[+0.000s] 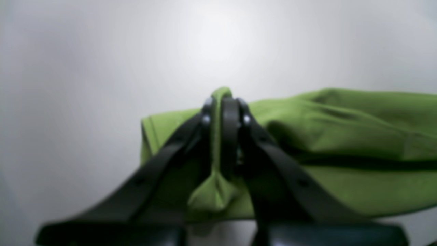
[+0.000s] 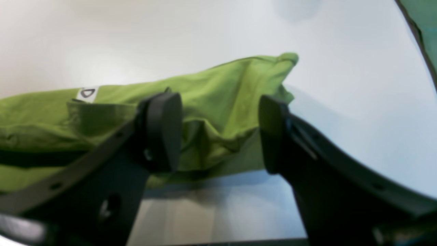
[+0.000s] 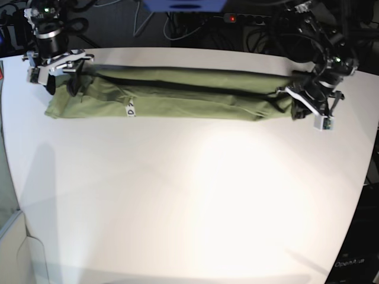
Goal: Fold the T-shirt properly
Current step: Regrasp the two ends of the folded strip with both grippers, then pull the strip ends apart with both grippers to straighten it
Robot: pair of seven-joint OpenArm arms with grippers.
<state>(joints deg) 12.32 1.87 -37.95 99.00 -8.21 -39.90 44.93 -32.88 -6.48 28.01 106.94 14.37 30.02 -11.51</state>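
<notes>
The olive-green T-shirt [image 3: 177, 97] lies as a long, narrow, wrinkled band across the far part of the white table. A small white tag [image 3: 130, 110] shows on it, left of the middle. My left gripper [image 1: 223, 104] is shut on a pinched ridge of the T-shirt [image 1: 341, 130] at that band's right end in the base view [image 3: 294, 105]. My right gripper [image 2: 218, 133] is open at the other end [image 3: 59, 83]. Its fingers [image 2: 164, 130] straddle a bunched corner of the T-shirt [image 2: 218, 92] without clamping it. The tag [image 2: 88, 93] is right of them.
The white table [image 3: 177, 195] extends toward the near edge. Dark cables and a power strip [image 3: 237, 18] lie behind the far edge. The table's curved edge [image 3: 361, 177] runs down the right side. A teal surface [image 2: 426, 27] shows beyond the table rim.
</notes>
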